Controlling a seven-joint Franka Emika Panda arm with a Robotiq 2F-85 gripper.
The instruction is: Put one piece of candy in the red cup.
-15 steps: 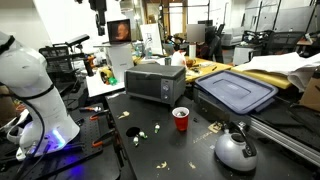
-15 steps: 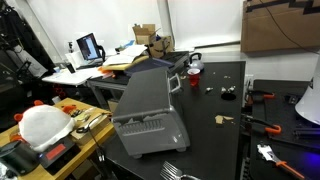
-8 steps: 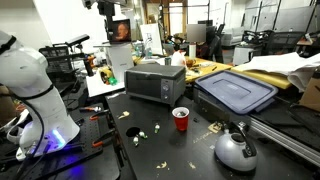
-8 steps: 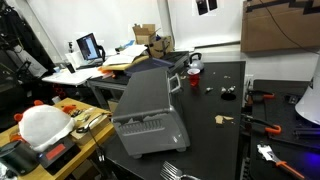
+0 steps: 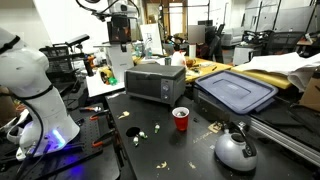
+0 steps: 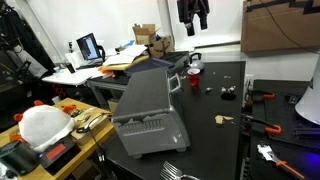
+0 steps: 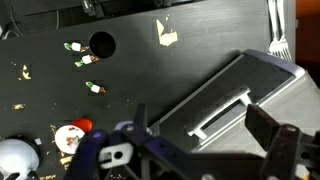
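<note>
While aloft over the table [image 6: 215, 105], hand [image 6: 193, 27] spread and empty; candy [image 7: 93, 88] most distinct in wrist view.

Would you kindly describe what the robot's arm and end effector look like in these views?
The end effector is black and boxy, with two stubby dark fingers. In the wrist view its body has a bluish-purple tint. The arm has smooth, rounded white casings, with a blue glow near its base. No markings are legible.

cluttered lab: monitor [image 6: 89, 47], cardboard box [image 6: 280, 25], red-handled tools [image 6: 262, 98] on a black workbench [image 6: 215, 140].
</note>
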